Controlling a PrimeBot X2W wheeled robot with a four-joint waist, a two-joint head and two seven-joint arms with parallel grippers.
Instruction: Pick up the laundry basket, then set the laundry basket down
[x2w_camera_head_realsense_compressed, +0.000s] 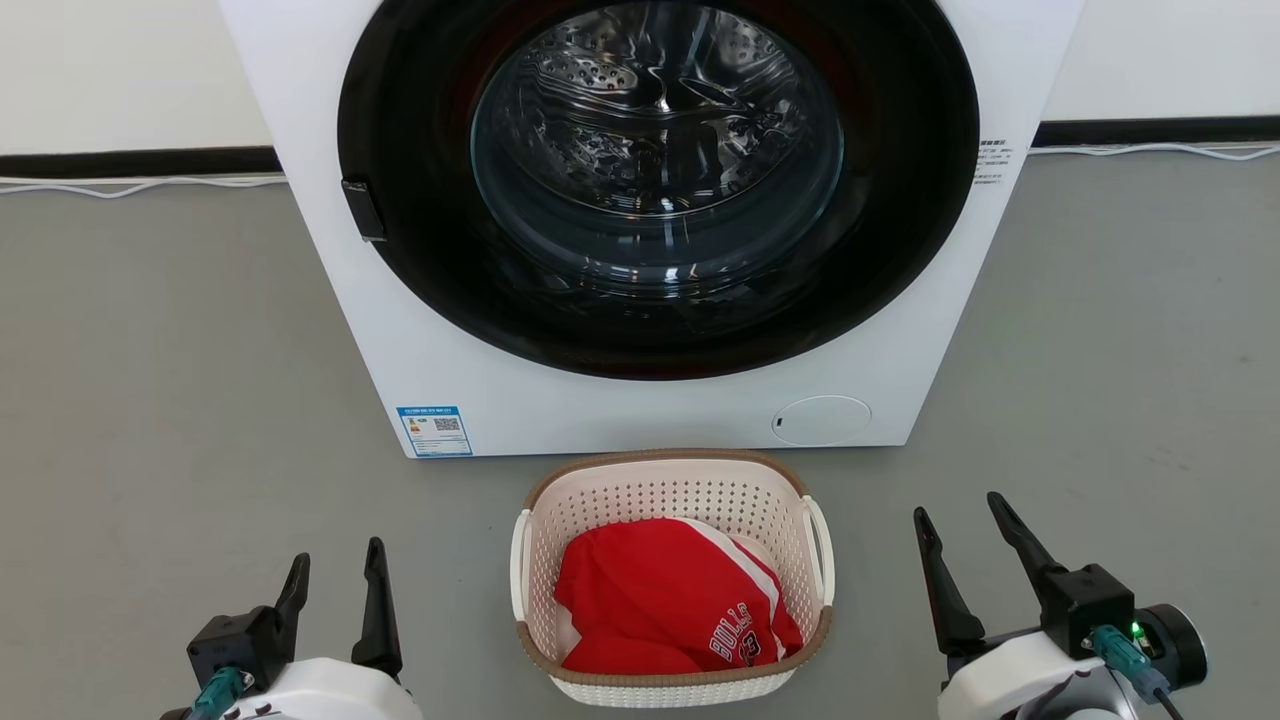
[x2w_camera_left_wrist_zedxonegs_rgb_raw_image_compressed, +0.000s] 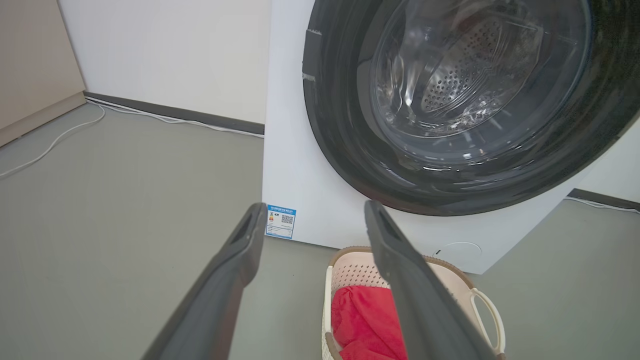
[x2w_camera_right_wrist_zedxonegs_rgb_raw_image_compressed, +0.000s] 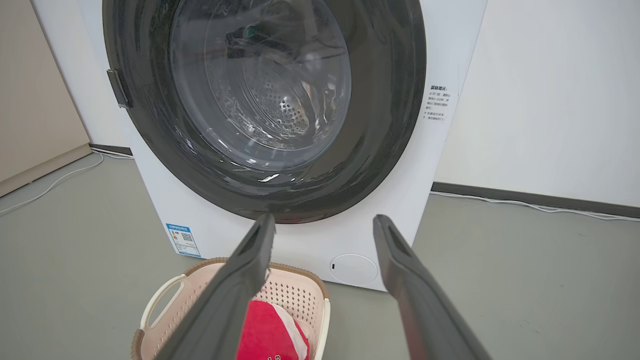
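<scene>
Both pincers are held spread and empty. Seen from the laundry basket (x2w_camera_head_realsense_compressed: 680, 490), the left pincer (x2w_camera_head_realsense_compressed: 338, 552) is placed to its left and the right pincer (x2w_camera_head_realsense_compressed: 955, 505) to its right, each well apart from it. The basket is standing on the floor (x2w_camera_head_realsense_compressed: 150, 400) between them, and a red garment (x2w_camera_head_realsense_compressed: 660, 600) is lying inside it.

The lift is judged not yet begun. To do it well, each pincer should be brought inward to the handle on its own side, the left handle (x2w_camera_head_realsense_compressed: 520, 565) and the right handle (x2w_camera_head_realsense_compressed: 822, 550). Both sides should then be raised together, so that the basket is kept level and the garment is not tipped out.

Just behind the basket a washing machine (x2w_camera_head_realsense_compressed: 600, 410) is standing. Little room is left there, so a straight upward lift is advised. Thin cables (x2w_camera_head_realsense_compressed: 130, 185) are lying far behind the basket. The way to each handle is judged free.
</scene>
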